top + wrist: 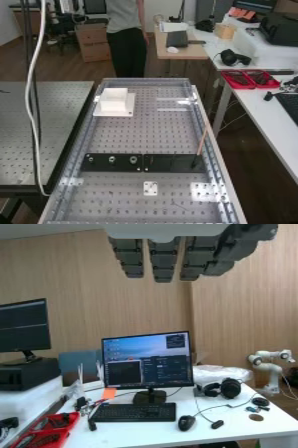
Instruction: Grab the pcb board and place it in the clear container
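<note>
Pcb board: can't tell for sure where it is, tbh. Best guess is the small pale plate (150,188) with holes, flat on the perforated counter (120,135), near end in the high view. The hand (165,261) is pretty much open, fingers near straight, holding nothing.

What could bite: if that's the target, it's thin and flush, so fingertips might skid over it or jam into the counter instead of getting under an edge. Squeeze too hard and it could flip or pop out. I can't pin down the clear container either, and the glare could easily hide its rim, so a drop might clip the wall or miss. A low, sloppy pass might also catch the leaning stick (201,142).

Counts, as far as I can make out: one pale plate, one stick, two black strips (174,163) end to end, three metal rings (112,159) on one of them, one white block (114,99) on one white base (130,106). Side counter (136,431): one keyboard (133,412), one mouse (187,423), one headset (231,387).
</note>
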You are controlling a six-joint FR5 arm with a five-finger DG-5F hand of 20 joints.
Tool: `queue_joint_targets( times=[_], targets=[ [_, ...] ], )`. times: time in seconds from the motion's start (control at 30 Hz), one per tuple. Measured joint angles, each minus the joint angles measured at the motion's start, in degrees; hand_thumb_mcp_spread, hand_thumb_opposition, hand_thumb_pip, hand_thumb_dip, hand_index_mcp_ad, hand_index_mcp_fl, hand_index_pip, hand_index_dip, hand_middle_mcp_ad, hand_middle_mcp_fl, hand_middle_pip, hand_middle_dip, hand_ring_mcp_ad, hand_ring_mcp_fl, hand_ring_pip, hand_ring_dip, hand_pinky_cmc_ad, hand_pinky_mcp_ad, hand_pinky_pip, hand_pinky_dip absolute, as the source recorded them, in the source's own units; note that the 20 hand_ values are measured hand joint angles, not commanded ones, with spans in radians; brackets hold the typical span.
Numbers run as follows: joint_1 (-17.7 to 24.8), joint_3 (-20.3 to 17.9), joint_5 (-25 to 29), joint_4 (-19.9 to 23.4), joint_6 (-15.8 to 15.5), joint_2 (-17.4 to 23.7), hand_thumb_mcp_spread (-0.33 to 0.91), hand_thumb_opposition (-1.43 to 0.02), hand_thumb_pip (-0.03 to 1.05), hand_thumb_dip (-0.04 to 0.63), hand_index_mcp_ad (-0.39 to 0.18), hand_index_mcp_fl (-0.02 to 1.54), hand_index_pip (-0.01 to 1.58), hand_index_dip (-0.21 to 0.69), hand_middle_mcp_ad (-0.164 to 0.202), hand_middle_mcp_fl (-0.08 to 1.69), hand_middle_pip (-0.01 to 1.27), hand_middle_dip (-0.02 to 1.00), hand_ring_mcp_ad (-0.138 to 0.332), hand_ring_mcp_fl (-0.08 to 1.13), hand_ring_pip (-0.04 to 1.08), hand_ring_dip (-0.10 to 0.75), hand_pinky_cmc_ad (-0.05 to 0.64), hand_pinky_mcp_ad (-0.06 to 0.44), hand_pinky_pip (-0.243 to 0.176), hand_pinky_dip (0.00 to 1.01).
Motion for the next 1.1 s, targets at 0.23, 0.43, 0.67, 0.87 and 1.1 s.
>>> queue_joint_targets(
  times=[0.23, 0.43, 0.67, 0.87, 1.1],
  targets=[
    [0.2, 0.0, 0.2, -0.1, 0.0, 0.1, 0.11, -0.31, 0.12, 0.005, -0.026, 0.02, 0.05, 0.005, 0.063, 0.01, 0.09, 0.03, 0.091, 0.02, 0.05, -0.017, 0.065, 0.051, -0.01, 0.15],
    [0.2, -0.2, 0.3, 0.0, 0.1, 0.2, 0.13, -0.54, 0.11, 0.007, -0.026, 0.02, 0.09, -0.019, 0.072, 0.0, 0.13, 0.03, 0.187, 0.01, 0.08, -0.023, 0.194, 0.134, -0.051, 0.32],
    [0.1, -0.8, 0.4, 0.5, 0.7, 0.3, 0.14, -0.59, 0.11, 0.007, -0.007, 0.04, 0.1, -0.021, 0.103, 0.01, 0.15, 0.02, 0.215, 0.03, 0.09, -0.037, 0.265, 0.183, -0.075, 0.37],
    [0.2, -1.3, 0.9, 0.8, 0.9, 0.4, 0.13, -0.6, 0.11, 0.007, 0.005, 0.04, 0.1, -0.023, 0.106, 0.01, 0.15, 0.02, 0.229, 0.04, 0.09, -0.037, 0.278, 0.202, -0.075, 0.39],
    [0.3, -2.1, 1.5, 1.5, 1.2, 0.6, 0.14, -0.61, 0.11, 0.007, 0.009, 0.04, 0.1, -0.026, 0.108, 0.01, 0.15, 0.02, 0.239, 0.04, 0.08, -0.037, 0.279, 0.195, -0.089, 0.39]
  ],
)
